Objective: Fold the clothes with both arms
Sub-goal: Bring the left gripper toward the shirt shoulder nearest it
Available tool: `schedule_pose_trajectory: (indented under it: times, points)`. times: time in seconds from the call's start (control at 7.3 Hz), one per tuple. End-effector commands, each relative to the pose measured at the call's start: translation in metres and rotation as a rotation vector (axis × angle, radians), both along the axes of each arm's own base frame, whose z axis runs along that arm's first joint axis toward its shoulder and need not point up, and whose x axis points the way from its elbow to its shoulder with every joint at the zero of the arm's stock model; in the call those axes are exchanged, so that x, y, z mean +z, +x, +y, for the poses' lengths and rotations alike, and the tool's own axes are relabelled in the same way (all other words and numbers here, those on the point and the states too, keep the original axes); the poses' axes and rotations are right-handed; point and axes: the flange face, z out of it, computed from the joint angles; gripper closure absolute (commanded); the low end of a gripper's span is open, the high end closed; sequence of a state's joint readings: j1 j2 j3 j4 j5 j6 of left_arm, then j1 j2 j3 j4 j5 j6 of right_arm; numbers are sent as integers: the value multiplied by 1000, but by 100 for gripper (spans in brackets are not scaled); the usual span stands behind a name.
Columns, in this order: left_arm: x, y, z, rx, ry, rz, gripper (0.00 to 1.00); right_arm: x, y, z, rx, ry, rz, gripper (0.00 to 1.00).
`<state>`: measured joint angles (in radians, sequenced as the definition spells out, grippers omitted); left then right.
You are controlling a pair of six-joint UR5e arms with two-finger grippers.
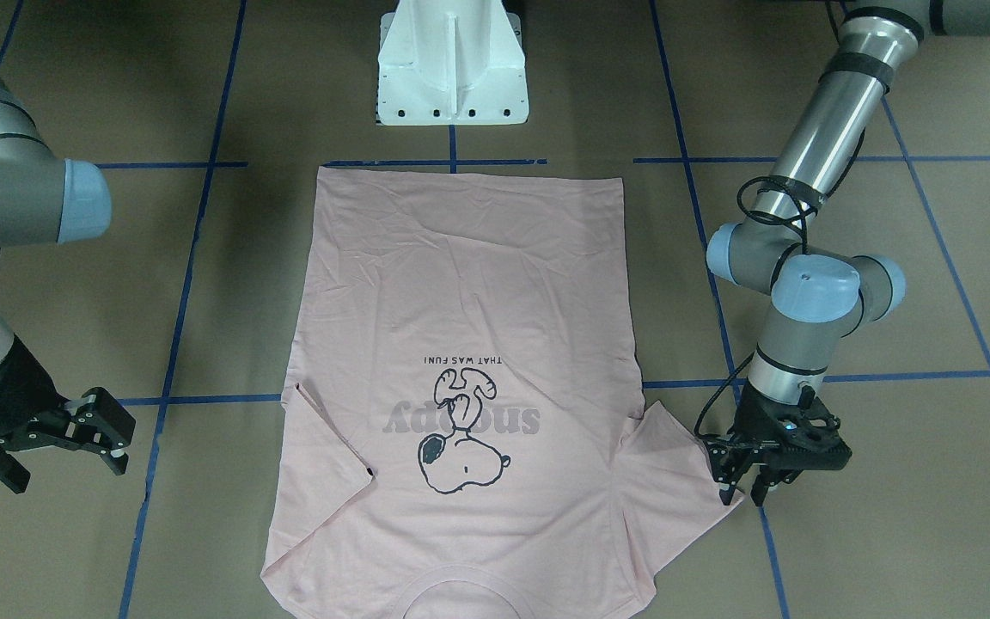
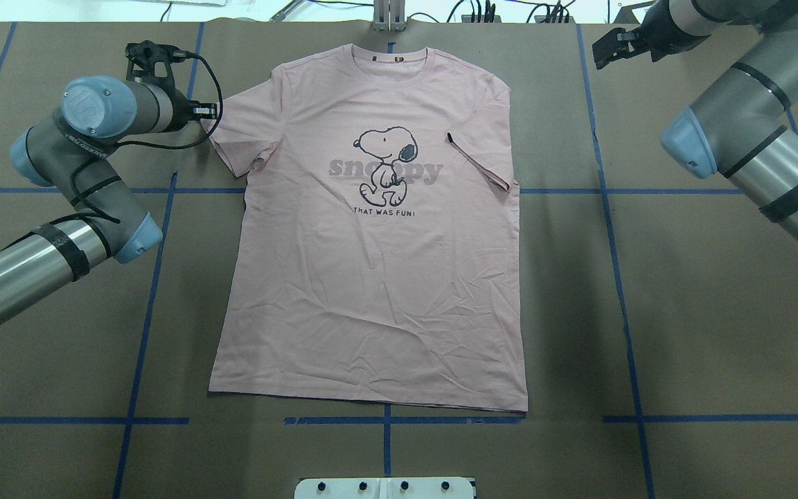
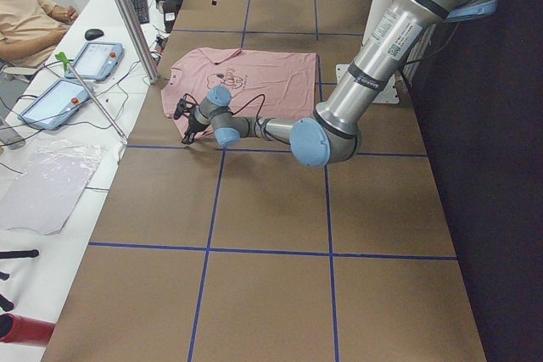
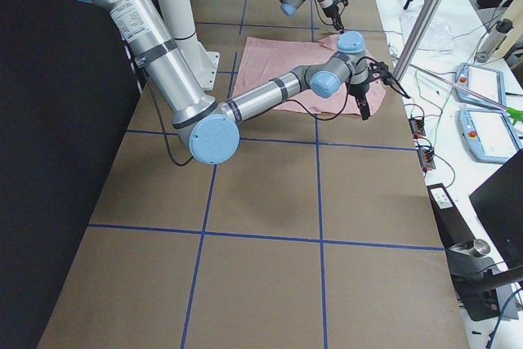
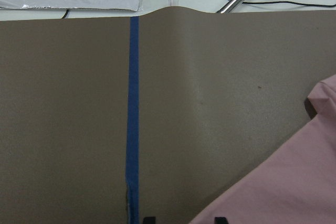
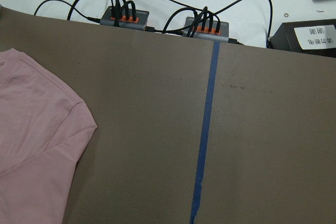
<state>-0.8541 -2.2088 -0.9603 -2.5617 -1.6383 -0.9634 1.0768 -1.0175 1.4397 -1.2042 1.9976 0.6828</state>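
Lying flat and print-up in the middle of the brown bench (image 2: 704,333), the pale pink T-shirt (image 2: 371,291) has its collar at the far edge and its hem towards the white pedestal base (image 1: 452,77). The black cartoon dog (image 2: 385,161) and grey lettering sit on the chest, and the fabric below them is lightly creased. The sleeve on the robot's left is spread out to the side. The sleeve on the robot's right is folded in over the body, its small black tag (image 2: 449,136) showing. The left pincer (image 1: 742,497) points down at the outer tip of the spread sleeve with its fingers narrowly apart. In the left wrist view the cloth's edge reaches in between the two fingertips, but whether they touch the cloth cannot be told. The right pincer (image 1: 65,471) is spread wide and holds nothing, well apart from the shirt out beyond its right shoulder. Its wrist view shows that shoulder, a line of blue tape (image 6: 206,129) and cable hubs (image 6: 205,26) past the bench's edge.
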Motion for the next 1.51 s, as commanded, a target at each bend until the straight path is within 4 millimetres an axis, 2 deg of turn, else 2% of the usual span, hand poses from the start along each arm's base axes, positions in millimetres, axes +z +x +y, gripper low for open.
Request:
schedule_pose_trajectory:
  times: [0.0, 0.14, 0.27, 0.41, 0.55, 0.82, 0.96, 1.23, 1.37]
  points:
    - [0, 1, 1, 4, 1, -1, 54, 3, 0, 0, 3, -2, 5, 0]
    - [0, 5, 3, 9, 2, -2, 61, 3, 0, 0, 3, -1, 6, 0]
    - [0, 8, 5, 16, 2, -2, 83, 4, 1, 0, 2, -2, 7, 0]
    - [0, 12, 8, 23, 5, -3, 100, 4, 1, 1, 2, 0, 7, 0]
    - [-1, 10, 8, 35, 23, -15, 100, 5, 1, 1, 1, -1, 8, 0]
    - [-37, -3, 9, 71, 75, 1, 100, 1, 1, 1, 3, 3, 3, 0]
    - [-57, -3, 11, 89, 55, -2, 100, 1, 1, 2, 3, 4, 2, 0]
    - [-130, -1, 15, 84, -26, -53, 100, 3, 2, 2, 4, 1, 3, 0]
    - [-169, 11, 7, 65, -81, -66, 100, 3, 2, 3, 4, 1, 3, 0]
